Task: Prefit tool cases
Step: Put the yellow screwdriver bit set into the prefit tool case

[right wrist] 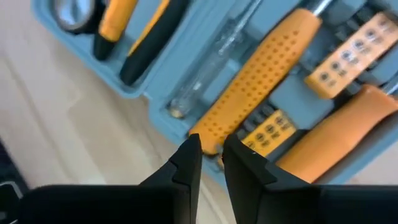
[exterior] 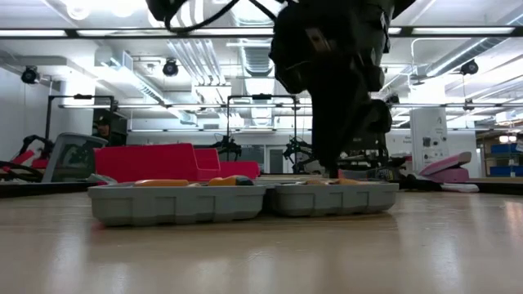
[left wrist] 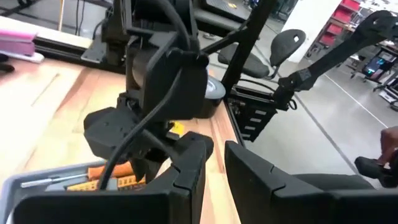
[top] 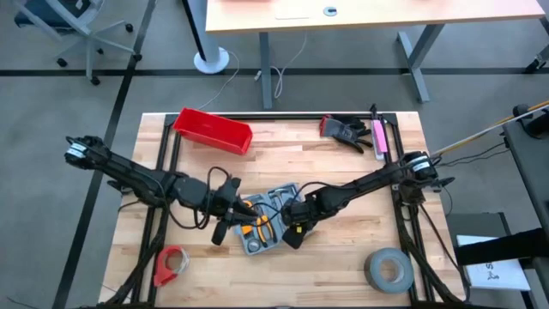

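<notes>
The flat grey-blue plastic tool case (top: 268, 222) lies open, mostly filled; the right tool (right wrist: 211, 155) — nearly closed, empty — hovers over an orange dotted handle (right wrist: 261, 74); the left tool (left wrist: 214, 168), slightly parted, waits beside — seating remains, I judge.

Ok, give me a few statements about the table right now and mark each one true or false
1. The tool case lies open near the middle of the table. True.
2. The red bin sits at the table's front edge beside the grey tape roll. False: the bin is near the back edge on the left side, far from the roll, which lies front right.
3. The right gripper hangs just over an orange dotted handle in the case. True.
4. The right gripper's fingers are spread wide. False: only a narrow gap separates them, with nothing held between.
5. The left gripper is parked at the table's back corner. False: it is by the case, facing the right arm's wrist.
</notes>
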You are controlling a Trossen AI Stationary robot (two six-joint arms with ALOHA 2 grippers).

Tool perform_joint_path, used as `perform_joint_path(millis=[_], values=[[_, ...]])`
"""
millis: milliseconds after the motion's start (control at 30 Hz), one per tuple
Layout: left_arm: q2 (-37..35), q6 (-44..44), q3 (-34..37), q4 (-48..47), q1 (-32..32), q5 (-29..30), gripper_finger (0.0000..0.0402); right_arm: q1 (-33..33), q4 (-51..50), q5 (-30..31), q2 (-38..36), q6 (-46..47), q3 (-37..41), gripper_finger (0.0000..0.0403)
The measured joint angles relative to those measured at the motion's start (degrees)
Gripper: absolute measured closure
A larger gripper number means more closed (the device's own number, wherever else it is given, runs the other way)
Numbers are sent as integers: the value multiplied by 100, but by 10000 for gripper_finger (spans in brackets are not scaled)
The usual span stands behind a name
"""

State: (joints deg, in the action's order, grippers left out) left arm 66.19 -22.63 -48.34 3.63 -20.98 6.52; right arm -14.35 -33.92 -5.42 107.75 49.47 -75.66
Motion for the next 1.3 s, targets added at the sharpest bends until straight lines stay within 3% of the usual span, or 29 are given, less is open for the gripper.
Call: perform_joint_path(millis=[1300], values=[[-26,-86,7,-10,-10,-7,335,-55,-197,-186,362,-109,-219,370]])
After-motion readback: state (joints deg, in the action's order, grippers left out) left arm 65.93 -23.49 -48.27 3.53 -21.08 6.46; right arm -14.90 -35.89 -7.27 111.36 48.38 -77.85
